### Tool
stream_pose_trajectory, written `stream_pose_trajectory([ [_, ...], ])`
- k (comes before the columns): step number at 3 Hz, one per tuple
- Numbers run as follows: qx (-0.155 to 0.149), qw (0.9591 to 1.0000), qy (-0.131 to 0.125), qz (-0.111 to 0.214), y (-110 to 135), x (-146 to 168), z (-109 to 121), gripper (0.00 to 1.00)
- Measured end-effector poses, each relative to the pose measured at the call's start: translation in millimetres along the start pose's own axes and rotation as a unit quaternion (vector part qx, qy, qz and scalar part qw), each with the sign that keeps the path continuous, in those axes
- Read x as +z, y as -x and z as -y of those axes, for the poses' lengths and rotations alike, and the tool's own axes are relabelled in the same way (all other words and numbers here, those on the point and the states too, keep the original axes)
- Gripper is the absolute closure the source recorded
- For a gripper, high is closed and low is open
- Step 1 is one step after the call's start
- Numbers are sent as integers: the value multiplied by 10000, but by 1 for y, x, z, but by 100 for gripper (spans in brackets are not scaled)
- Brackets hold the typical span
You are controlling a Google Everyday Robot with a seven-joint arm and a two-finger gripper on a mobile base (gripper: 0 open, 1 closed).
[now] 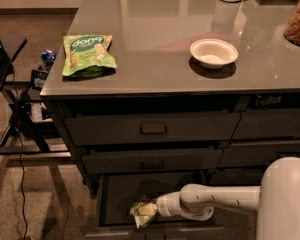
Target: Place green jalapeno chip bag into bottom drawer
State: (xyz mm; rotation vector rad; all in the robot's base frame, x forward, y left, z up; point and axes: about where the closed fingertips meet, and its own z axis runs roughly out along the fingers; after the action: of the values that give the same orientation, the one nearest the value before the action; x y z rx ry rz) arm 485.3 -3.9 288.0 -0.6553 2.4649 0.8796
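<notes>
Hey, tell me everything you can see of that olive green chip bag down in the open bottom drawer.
The green jalapeno chip bag looks small, crumpled and crinkly, dull olive-green with pale yellowish-white patches and edges; no lettering can be read. It is bunched up against the tip of the gripper, which reaches in from the right on a white arm. It lies within the open bottom drawer, near its front edge. Whether it rests on the drawer floor cannot be told.
</notes>
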Motion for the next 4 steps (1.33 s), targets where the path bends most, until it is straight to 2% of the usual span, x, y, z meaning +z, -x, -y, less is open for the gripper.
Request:
stream_pose_trajectory([
  [2,126,9999,-43,11,-3,27,34,100],
  [4,62,9999,-100,97,-1,45,60,100],
])
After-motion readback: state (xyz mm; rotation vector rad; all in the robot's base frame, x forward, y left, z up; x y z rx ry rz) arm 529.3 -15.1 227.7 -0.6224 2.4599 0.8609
